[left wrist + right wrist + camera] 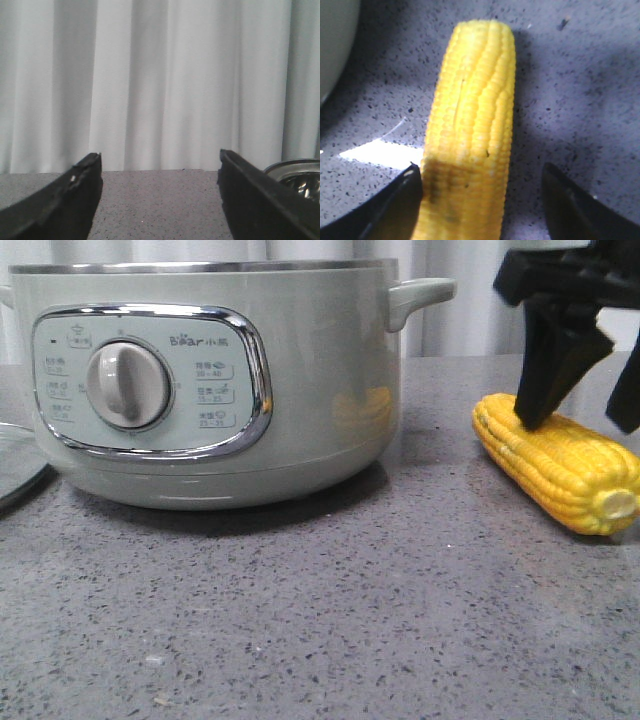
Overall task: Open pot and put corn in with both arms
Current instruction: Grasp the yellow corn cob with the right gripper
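Note:
The pot (210, 380) is a large pale green cooker with a beige dial, standing at the left centre of the front view with its steel rim bare on top. The corn (560, 465) is a yellow cob lying on the table to the pot's right. My right gripper (580, 428) is open and lowered over the corn's middle, one finger on each side. In the right wrist view the corn (475, 100) lies between the jaws of the right gripper (481, 170); one finger touches it and the other stands apart. My left gripper (160, 156) is open and empty, low over the table.
A glass lid (15, 465) lies flat on the grey speckled table (330, 620) left of the pot. Its rim also shows in the left wrist view (300, 175). The pot's wall (335, 40) is close beside the corn. White curtains hang behind.

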You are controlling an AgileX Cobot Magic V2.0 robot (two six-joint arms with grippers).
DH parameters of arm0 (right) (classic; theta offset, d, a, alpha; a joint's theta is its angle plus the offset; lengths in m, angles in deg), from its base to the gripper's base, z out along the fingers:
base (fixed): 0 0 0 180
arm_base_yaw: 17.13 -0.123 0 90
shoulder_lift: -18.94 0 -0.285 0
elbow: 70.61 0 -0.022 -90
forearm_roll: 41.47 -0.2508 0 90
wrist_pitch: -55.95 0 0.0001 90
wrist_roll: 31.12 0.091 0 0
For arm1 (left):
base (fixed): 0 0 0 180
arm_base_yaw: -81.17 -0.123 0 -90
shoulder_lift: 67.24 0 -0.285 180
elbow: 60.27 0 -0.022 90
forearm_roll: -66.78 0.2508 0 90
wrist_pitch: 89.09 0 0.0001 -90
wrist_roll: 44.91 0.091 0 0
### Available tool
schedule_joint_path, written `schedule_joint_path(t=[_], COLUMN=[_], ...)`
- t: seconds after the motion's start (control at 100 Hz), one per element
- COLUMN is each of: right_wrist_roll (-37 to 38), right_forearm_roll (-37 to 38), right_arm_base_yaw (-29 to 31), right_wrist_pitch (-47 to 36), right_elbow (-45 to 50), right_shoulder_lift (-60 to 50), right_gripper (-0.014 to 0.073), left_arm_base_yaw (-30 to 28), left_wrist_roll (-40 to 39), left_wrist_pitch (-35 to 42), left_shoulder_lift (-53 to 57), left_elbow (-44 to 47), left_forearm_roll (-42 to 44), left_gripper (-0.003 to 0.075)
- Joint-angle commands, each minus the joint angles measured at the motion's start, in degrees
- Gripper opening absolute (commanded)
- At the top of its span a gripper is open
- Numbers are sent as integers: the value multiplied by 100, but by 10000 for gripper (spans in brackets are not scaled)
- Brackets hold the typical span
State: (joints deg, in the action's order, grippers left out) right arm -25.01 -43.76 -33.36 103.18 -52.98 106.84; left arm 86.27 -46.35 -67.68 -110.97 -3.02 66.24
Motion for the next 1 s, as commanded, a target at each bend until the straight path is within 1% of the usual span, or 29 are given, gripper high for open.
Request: schedule_joint_path(t=[0.0,0.11,0.18,0.25,0.39,0.4,0.53,0.64,0.79,0.91,0.99], right_wrist_roll=[-56,-67,-61,-61,-61,-61,-61,-61,-61,-61,-61], right_forearm_roll=[-70,-93,-107,-148,-157,-157,-157,-119,50,262,323], right_arm_base_yaw=[-6,-6,-6,-6,-6,-6,-6,-6,-6,-6,-6], right_wrist_pitch=[-68,58,105,131,192,190,203,260,470,625,773], right_elbow=[-209,-209,-209,-209,-209,-209,-209,-244,-390,-745,-1142], right_shoulder_lift=[-6,125,146,146,146,146,146,51,-385,-836,-1034], right_gripper=[410,369,316,241,64,39,-68,-74,-74,-74,-74], left_arm_base_yaw=[31,31,31,31,31,31,31,31,31,31,31], left_wrist_roll=[-48,-48,-48,-48,-48,-48,-48,-48,-48,-48,-48], left_wrist_pitch=[398,398,398,398,398,398,398,398,398,398,398], left_shoulder_lift=[5,5,5,5,5,5,5,5,5,5,5], left_elbow=[-199,-199,-199,-199,-199,-199,-199,-199,-199,-199,-199], left_forearm_roll=[-25,-25,-25,-25,-25,-25,-25,-25,-25,-25,-25], left_gripper=[442,442,442,442,442,442,442,441,442,442,442])
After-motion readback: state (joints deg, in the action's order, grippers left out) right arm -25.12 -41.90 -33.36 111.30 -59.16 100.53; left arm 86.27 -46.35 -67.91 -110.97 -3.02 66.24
